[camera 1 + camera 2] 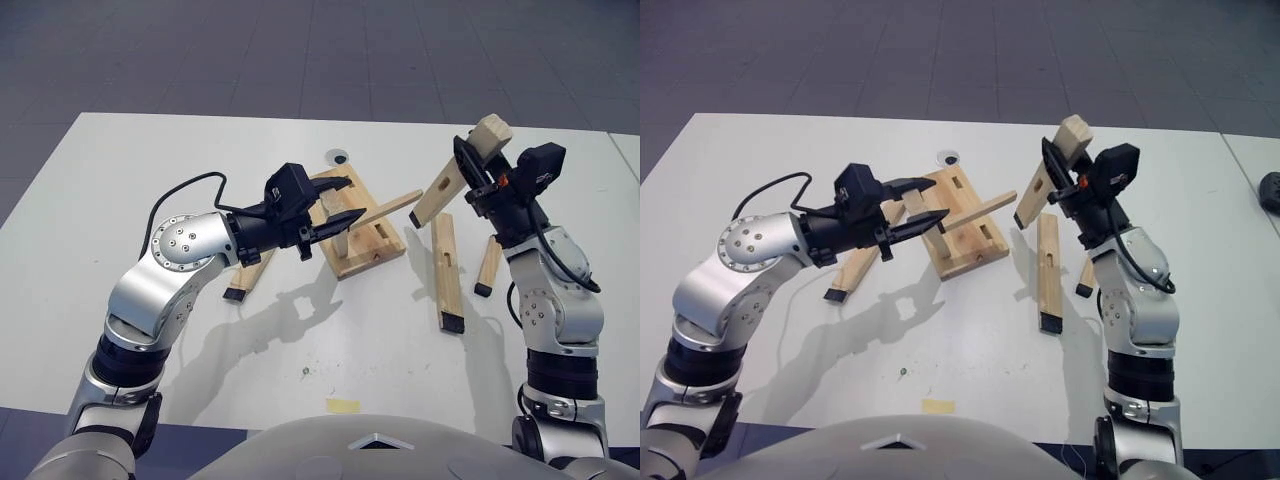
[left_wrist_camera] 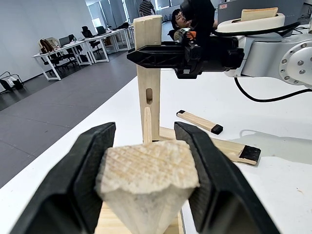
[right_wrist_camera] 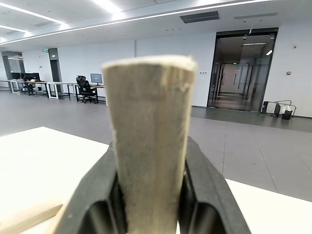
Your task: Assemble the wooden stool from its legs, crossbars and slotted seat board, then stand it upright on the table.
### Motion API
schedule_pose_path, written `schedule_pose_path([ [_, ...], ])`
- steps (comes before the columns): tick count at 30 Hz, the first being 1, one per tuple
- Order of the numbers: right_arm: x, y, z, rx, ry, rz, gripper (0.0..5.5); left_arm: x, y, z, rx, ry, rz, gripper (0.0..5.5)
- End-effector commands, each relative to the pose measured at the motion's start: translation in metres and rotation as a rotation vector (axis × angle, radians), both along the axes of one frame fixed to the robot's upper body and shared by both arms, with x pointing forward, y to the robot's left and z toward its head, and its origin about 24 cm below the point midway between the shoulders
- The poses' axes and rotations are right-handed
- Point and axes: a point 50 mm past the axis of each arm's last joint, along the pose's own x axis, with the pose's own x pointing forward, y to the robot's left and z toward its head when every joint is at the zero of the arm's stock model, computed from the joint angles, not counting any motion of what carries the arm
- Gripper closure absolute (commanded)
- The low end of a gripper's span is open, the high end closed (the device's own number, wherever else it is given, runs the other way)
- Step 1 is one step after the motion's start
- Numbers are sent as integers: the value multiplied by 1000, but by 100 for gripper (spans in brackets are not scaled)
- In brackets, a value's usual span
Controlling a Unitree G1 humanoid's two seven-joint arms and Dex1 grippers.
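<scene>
Head view: L pincer (image 1: 355,198) is closed on a pale wooden piece (image 1: 339,238) that stands up from the slotted seat board (image 1: 368,252), which lies flat mid-desk (image 1: 150,180). A crossbar (image 1: 388,209) juts from that assy toward the robot's right. R pincer (image 1: 463,172) is clamped on a raised leg (image 1: 438,198). The leg is tilted, dark foot end low, just beside the crossbar tip but apart from it. A spare leg (image 1: 447,272) and a short bar (image 1: 488,265) lie on the desk under the R arm. Another leg (image 1: 250,275) lies under the L arm.

Step, as I read it: mate the raised leg w/ the free crossbar end.

L wrist view: pincer fingers (image 2: 87,180) pinch the sawn end of the wooden piece squarely. Beyond it the raised leg shows a slot on the face toward this cam. Good ref: drive that slot onto the crossbar tip, not the leg's solid face. L arm should only brace, so the board doesn't skate on the desk.

R wrist view: fingers (image 3: 97,195) flank the leg's end, grip centred, no visible skew. Grip is near one end, so the long free end will lever. Approach slow, bring the leg square to the crossbar first, then push along the bar's axis. Can't tell slot depth from here.
</scene>
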Motion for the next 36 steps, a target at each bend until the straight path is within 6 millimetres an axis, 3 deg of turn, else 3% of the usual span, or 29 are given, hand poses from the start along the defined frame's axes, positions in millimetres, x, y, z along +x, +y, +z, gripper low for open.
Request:
schedule_pose_path([
  [1,-5,17,2,-51,-56,40,450,0,-3,-13,42,77,-27,348],
  [5,-13,29,-3,-132,-79,84,450,0,-7,-16,42,81,-31,348],
  [10,-21,29,-10,-165,-61,95,450,0,-8,-19,48,81,-30,348],
  [19,-16,37,-14,-180,-40,109,450,0,-9,-25,67,74,-15,348],
  [26,-13,28,-25,-213,1,56,450,-2,0,-26,46,93,16,348],
  [30,-13,32,-21,-170,-5,111,450,-1,1,-29,60,94,26,348],
  [36,-15,45,4,-131,-28,267,450,-2,-6,-31,44,91,24,348],
])
